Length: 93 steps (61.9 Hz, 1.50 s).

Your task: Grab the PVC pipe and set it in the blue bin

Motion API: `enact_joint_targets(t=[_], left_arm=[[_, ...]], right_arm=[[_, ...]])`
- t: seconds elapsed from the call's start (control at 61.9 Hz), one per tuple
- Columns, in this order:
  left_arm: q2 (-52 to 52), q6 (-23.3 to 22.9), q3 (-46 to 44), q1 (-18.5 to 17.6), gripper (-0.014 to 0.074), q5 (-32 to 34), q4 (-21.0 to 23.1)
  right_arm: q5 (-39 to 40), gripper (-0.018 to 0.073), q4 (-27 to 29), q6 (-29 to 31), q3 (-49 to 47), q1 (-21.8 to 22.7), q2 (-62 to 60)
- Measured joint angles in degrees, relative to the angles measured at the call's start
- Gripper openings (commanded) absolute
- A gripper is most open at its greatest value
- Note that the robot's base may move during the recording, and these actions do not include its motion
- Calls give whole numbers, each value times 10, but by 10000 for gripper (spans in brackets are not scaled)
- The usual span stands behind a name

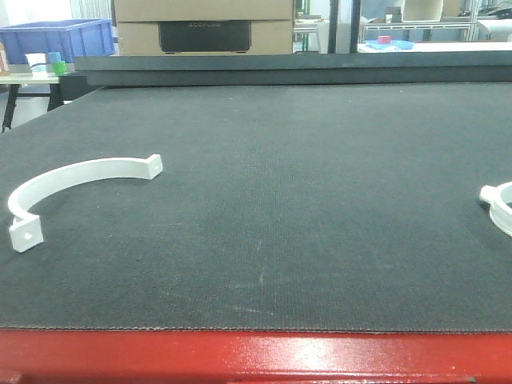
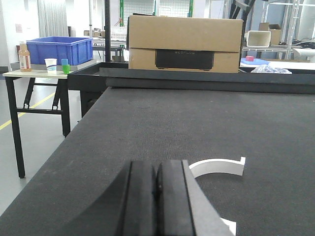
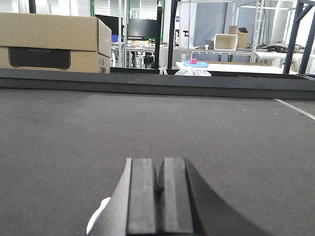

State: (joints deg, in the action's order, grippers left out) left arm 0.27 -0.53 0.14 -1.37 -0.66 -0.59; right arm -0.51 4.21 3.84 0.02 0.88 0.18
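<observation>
**While the curved white PVC pipe piece (image 1: pixel 80 174) lies untouched, both arms sit with jaws closed**

Since nothing is grasped yet, the step in hand looks like the reach toward the pipe. It rests flat on the dark grey woven table mat (image 1: pixel 304 200), at the left side, an open arc with a small flat tab at each end. A second white curved piece (image 1: pixel 500 204) shows only partly at the mat's right edge.

To do this step well, the left arm seems the better choice. In its wrist view the arc sits near, ahead and to the right of the fingers. The jaws should open before descending, then straddle the thin band across its width, probably mid-arc so it hangs balanced. Because the band is flat and low, the fingertips likely need to reach the mat surface.

The blue plastic bin (image 2: pixel 61 49) stands behind a small side table (image 2: pixel 34 74) beyond the mat's left edge, well apart from the pipe, so a secure hold matters for the carry.

The left gripper (image 2: pixel 157 196) is fully closed, black pads pressed together, holding nothing. The right gripper (image 3: pixel 160 196) is likewise closed and empty. A white edge peeks beside its left finger, and whether they touch cannot be told.
</observation>
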Motion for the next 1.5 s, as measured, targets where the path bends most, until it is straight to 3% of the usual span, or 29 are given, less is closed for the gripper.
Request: enact_joint_targets(t=[0.921, 1.131, 1.244, 1.502], left_arm=[[0, 0, 0, 0, -111, 7, 0], [0, 0, 0, 0, -111, 107, 6], [0, 0, -8, 0, -111, 126, 6], [12, 5, -119, 0, -111, 94, 6]], right_arm=[[5, -168, 0, 0, 0, 0, 0], [137, -168, 41, 0, 0, 0, 0], [223, -168, 51, 0, 0, 0, 0], [218, -168, 55, 0, -77, 0, -2]])
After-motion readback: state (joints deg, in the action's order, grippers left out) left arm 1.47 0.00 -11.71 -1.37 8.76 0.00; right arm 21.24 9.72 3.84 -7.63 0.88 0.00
